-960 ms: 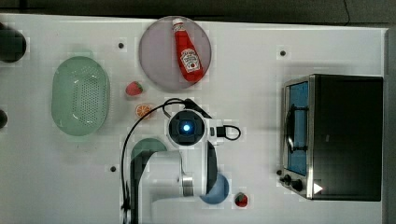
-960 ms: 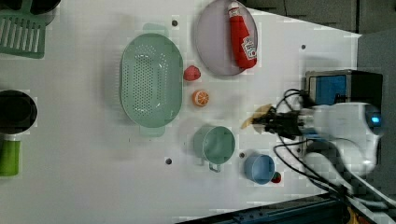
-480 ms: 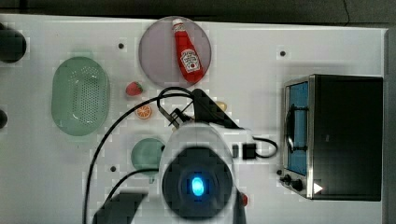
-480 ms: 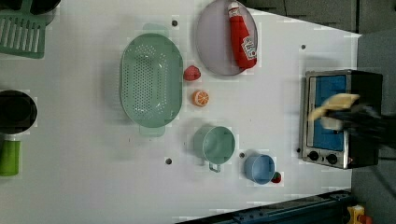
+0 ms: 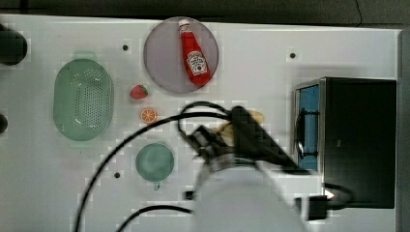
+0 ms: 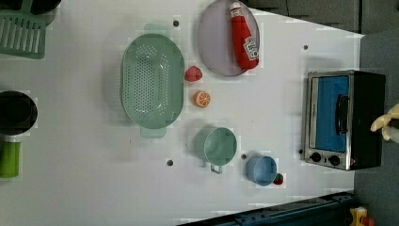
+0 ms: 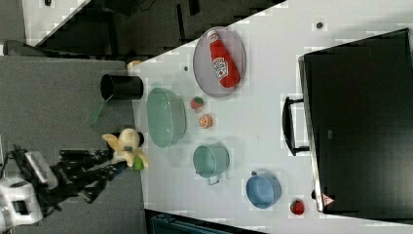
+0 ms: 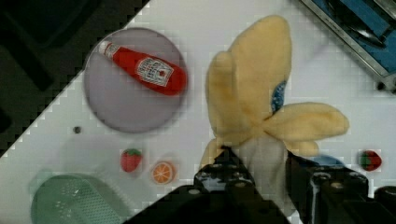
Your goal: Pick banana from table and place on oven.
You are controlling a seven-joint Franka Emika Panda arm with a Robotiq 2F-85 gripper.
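Banana held aloft in tool

The banana (image 8: 261, 112), a pale-yellow plush with peel flaps spread, is seen pinched at its lower part between the fingers of the tool (image 8: 264, 172) in the wrist view; it is carried clear of the white bench (image 5: 251, 53); in the left view the banana (image 6: 388, 123) is seen at the right edge, just beside the oven (image 6: 346, 117); in the top view the oven (image 5: 360, 140) stands on the top view's right; a ketchup bottle (image 5: 193, 53) is noted lying on a round plate (image 5: 162, 58)
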